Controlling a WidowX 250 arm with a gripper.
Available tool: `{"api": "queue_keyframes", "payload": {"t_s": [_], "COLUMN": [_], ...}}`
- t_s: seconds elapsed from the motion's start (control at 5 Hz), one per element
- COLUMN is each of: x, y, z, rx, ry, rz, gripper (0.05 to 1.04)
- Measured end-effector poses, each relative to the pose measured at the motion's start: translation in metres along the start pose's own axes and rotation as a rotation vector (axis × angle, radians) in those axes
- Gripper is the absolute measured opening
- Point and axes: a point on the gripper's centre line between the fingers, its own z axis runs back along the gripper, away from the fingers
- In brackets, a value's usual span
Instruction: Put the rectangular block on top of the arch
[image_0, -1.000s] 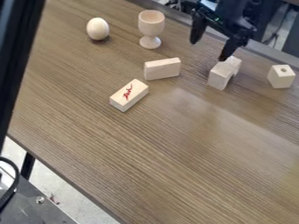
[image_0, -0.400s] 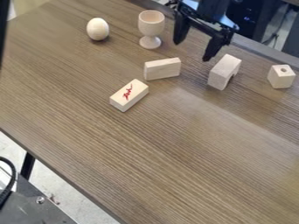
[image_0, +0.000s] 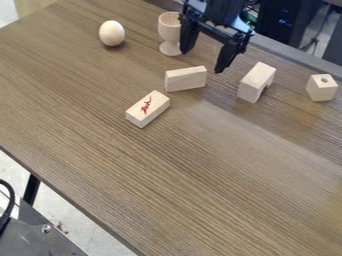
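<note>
View: fixed camera, clock face laid over the frame, 12 at the top edge.
End effector (image_0: 202, 62): between 12 and 1 o'clock, hanging down; 2 fingers spread wide, nothing held.
Plain rectangular block (image_0: 186, 79): 12 o'clock, near the end effector; on its narrow long side on the brown wood-grain surface (image_0: 167, 190).
Marked rectangular block (image_0: 147, 108): between 10 and 11 o'clock, close to centre; lying flat, red marking on top. Which of the 2 is the task's block, cannot tell.
Arch (image_0: 256, 82): 2 o'clock, upright on the surface, its cutout partly visible at the 4 o'clock side; apart from both blocks.
Holed block (image_0: 322, 87): between 2 and 3 o'clock, apart from the arch; 1 round hole in its top.
Wooden cup (image_0: 168, 31): 12 o'clock, upright, partly behind the end effector.
Wooden ball (image_0: 111, 33): 11 o'clock, beside the cup, not touching.
</note>
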Motion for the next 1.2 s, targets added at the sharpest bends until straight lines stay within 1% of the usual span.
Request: {"api": "queue_keyframes", "payload": {"t_s": [0.2,0.4,0.6,0.8,1.0,1.2], "x": [-0.005,-0.021,-0.037,-0.048,-0.057,-0.061], "y": [0.007,0.01,0.017,0.018,0.02,0.022], "z": [-0.004,-0.014,-0.001,-0.005,-0.003,-0.009], "rx": [-0.009,-0.006,0.0,0.0,-0.001,0.008], "ry": [0.015,0.056,0.014,0.015,0.003,-0.026], "rz": [-0.012,-0.01,0.02,0.026,0.028,0.032], "gripper": [0.999,0.999,0.999,0.999,0.999,0.999]}}
